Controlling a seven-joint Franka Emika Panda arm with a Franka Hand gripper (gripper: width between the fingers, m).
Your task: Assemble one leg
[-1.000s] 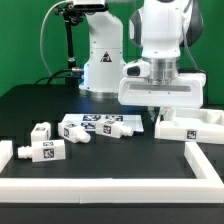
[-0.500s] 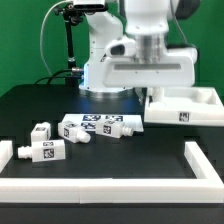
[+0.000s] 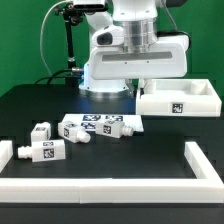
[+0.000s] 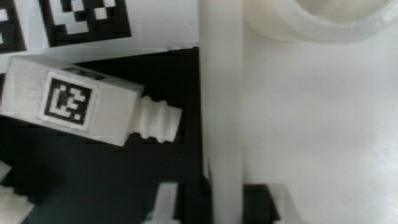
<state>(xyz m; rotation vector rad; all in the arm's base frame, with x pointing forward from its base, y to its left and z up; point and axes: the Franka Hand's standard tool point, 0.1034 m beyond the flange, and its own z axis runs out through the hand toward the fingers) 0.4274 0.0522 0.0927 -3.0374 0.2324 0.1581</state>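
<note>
**A:** What do we have closest to us?

**B:** The rail (image 3: 100,186). It is a white frame running across the front of the black table (image 3: 30,105), with an arm going back at each end.

**A:** And the legs?

**B:** Just behind the rail, on the exterior view's left, we see the front leg (image 3: 43,152) lying on its side with a tag facing us. A second leg (image 3: 40,131) sits just behind it, apart from it. Toward the middle lies the marker board (image 3: 98,121). Two more legs lie along its near edge, and we can separate them cleanly there.

**A:** Does the wrist view help us?

**B:** It does. There we see one of the legs (image 4: 80,100) flat on the table, tag up, with its ridged stub pointing toward the panel's rim. The marker board's tags are beside it.

**A:** What is the hand doing?

**B:** The hand (image 3: 140,92) pinches the panel (image 3: 170,106) by its rim, at the end toward the exterior view's left. The panel hangs clear of the table on the exterior view's right, roughly level, with a tag on its near wall. The fingers are in view below the wrist housing.

**A:** And beyond that?

**B:** We see the arm's white base (image 3: 105,65), a dark stand (image 3: 68,45) on the exterior view's left, and a green wall (image 3: 20,40).
</note>
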